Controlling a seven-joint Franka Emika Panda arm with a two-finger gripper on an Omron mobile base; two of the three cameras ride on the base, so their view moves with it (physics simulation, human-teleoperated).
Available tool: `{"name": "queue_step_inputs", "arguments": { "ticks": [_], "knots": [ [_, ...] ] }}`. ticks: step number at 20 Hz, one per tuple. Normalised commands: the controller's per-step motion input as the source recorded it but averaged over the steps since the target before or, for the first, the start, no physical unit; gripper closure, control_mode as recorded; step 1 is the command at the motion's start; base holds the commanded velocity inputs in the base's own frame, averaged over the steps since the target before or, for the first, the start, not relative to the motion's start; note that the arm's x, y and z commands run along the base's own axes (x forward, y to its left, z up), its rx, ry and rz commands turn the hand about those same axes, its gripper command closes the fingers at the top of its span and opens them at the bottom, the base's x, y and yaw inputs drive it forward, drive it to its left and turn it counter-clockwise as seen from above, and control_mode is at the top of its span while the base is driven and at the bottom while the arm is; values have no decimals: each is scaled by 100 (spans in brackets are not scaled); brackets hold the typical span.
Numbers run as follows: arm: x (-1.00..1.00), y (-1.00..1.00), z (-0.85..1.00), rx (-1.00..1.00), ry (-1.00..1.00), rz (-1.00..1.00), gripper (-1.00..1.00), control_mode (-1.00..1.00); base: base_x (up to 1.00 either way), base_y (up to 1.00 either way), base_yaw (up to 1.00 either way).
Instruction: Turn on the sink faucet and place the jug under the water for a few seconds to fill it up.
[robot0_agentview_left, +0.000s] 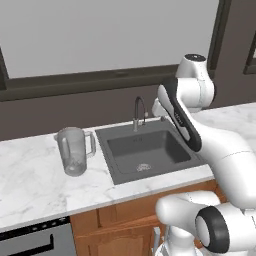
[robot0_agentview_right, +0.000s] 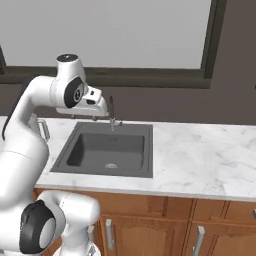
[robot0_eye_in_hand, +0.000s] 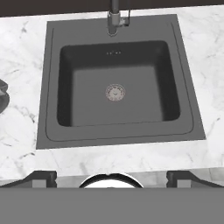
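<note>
At the front, wooden cabinet doors (robot0_agentview_right: 150, 227) run below a white marble desk (robot0_agentview_right: 200, 150). Set into the desk is the sink (robot0_agentview_left: 145, 147), a square dark grey basin with a round metal drain (robot0_eye_in_hand: 115, 92) in the middle of its floor; the basin looks dry. The white robot arm (robot0_agentview_left: 220, 150) rises from the base in front of the cabinets and bends over the right part of the sink as the left base camera sees it. Its end effector (robot0_eye_in_hand: 111, 177) hangs above the front rim of the sink, looking straight down into the basin, with its two dark fingertips (robot0_eye_in_hand: 41, 177) spread wide apart and nothing between them. To the left of the sink, well apart from the end effector, the jug (robot0_agentview_left: 75, 150) stands upright on the desk, a translucent grey pitcher with its loop handle turned toward the sink. At the back rim of the basin, in the middle, stands the sink faucet (robot0_agentview_left: 139, 112), a slim dark gooseneck whose spout arches forward over the basin. Behind the desk is a dark wall with a wide window (robot0_agentview_left: 110, 35) above it.
</note>
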Motion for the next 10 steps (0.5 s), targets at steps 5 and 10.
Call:
{"name": "queue_step_inputs", "arguments": {
  "ticks": [5, 10],
  "knots": [
    [0, 0, 0, 0, 0, 0, -100, 100, 25, -28, 0],
    [0, 0, 0, 0, 0, 0, -100, 100, 49, 0, 0]
  ]
}}
